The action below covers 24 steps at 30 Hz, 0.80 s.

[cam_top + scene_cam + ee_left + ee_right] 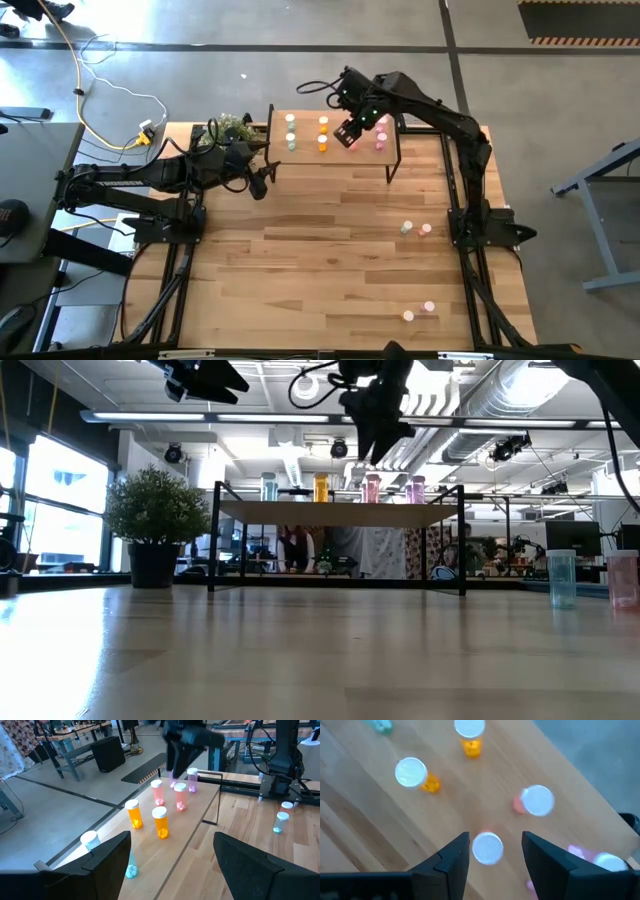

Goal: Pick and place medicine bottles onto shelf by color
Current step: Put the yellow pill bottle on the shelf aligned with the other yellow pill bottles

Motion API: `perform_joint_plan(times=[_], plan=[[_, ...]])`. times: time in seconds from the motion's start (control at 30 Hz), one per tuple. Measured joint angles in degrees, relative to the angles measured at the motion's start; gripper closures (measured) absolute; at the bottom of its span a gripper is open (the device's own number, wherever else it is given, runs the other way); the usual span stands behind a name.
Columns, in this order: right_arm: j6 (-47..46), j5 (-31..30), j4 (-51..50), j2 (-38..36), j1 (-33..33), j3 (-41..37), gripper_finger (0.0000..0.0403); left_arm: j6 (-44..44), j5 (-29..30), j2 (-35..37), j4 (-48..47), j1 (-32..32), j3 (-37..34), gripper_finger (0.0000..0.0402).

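The shelf (335,158) stands at the table's far middle. On it stand green bottles (291,133), orange bottles (323,135), red-pink bottles (157,793) and pink bottles (381,141). My right gripper (350,131) hangs open over the shelf. Its fingers stand on either side of a white-capped red-pink bottle (487,848), above it and apart from it in the low view (386,452). My left gripper (263,181) is open and empty just off the shelf's left end. Several more bottles stand on the table at the right (407,229) (429,306).
A small potted plant (232,127) stands at the shelf's far left corner, close to my left arm. The shelf's black legs (390,172) reach down to the table. Bare wood lies in the table's middle and near part (300,270).
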State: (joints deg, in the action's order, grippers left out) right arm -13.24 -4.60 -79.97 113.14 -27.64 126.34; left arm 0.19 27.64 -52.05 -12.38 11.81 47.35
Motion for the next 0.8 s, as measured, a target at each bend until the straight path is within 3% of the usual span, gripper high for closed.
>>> perform_joint_plan(times=[0.23,0.47,0.6,0.8], plan=[[-6.18,-0.56,-8.40,-0.54,1.11,8.77,0.0230,0.02,0.00,0.00,-0.04,-0.02,0.00,0.0126],[-12.96,-7.97,-7.95,-8.96,9.60,1.08,0.0230,0.02,-1.14,0.00,-0.81,-0.02,0.00,0.0126],[-22.59,-15.11,-7.62,-13.72,14.43,-5.55,0.0230,0.69,-4.43,0.00,-1.55,-0.01,0.00,0.0126],[-41.68,-19.34,-4.37,-22.94,22.89,-22.04,0.0230,3.40,-9.07,0.00,-2.90,-0.02,0.00,0.0126]])
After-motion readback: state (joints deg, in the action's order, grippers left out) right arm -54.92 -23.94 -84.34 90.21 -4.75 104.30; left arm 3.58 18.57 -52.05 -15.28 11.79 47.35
